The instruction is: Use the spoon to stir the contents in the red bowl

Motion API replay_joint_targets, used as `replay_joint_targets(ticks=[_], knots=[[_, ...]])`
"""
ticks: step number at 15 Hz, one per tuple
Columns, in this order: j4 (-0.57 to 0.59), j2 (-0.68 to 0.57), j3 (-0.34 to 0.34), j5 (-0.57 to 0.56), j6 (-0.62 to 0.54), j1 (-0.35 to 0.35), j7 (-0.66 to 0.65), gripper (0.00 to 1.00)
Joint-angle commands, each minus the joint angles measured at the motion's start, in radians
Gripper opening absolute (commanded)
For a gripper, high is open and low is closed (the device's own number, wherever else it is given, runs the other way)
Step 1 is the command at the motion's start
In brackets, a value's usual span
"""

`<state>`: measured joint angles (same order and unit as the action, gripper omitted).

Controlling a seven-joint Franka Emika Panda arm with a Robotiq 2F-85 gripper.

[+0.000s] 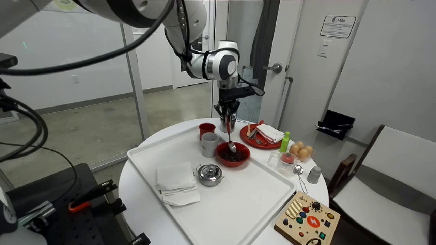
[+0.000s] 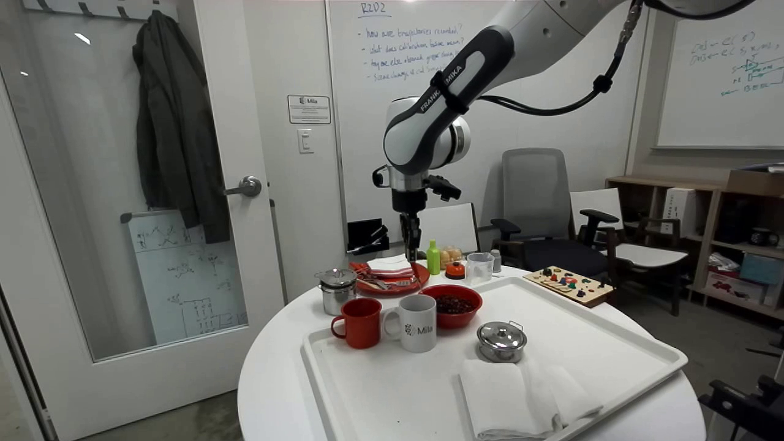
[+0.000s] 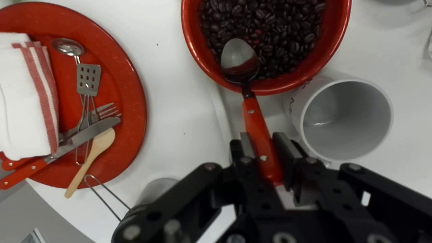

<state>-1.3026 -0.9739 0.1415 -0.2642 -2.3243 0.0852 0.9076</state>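
The spoon (image 3: 256,118) has a red riveted handle and a shiny metal head. My gripper (image 3: 260,143) is shut on the handle, one pad on each side of it. In the wrist view the spoon's head overlaps the near inside edge of the red bowl (image 3: 195,42). Dark bean-like contents (image 3: 276,44) cover the bowl's inside. The spoon slants down from the gripper in an exterior view, its head (image 1: 232,147) over the bowl (image 1: 235,164). Whether the head touches the contents I cannot tell.
A white mug (image 3: 347,118) stands close beside the bowl, with a red mug (image 2: 361,321) near it. A red plate (image 3: 133,135) carries a cloth and utensils. On the white tray (image 1: 238,211) are a lidded steel pot (image 1: 209,175) and folded cloth (image 1: 177,183).
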Motion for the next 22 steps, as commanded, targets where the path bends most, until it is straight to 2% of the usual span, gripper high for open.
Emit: replay_joint_targets(ticks=[1,16,22], knots=[[0.035,-0.023,0.008,0.007,0.019,0.009,0.029,0.14],[-0.178,0.099,-0.019,0.007,-0.025,-0.014,-0.076,0.14],[-0.207,0.124,-0.056,-0.014,-0.013,-0.017,-0.137,0.14]])
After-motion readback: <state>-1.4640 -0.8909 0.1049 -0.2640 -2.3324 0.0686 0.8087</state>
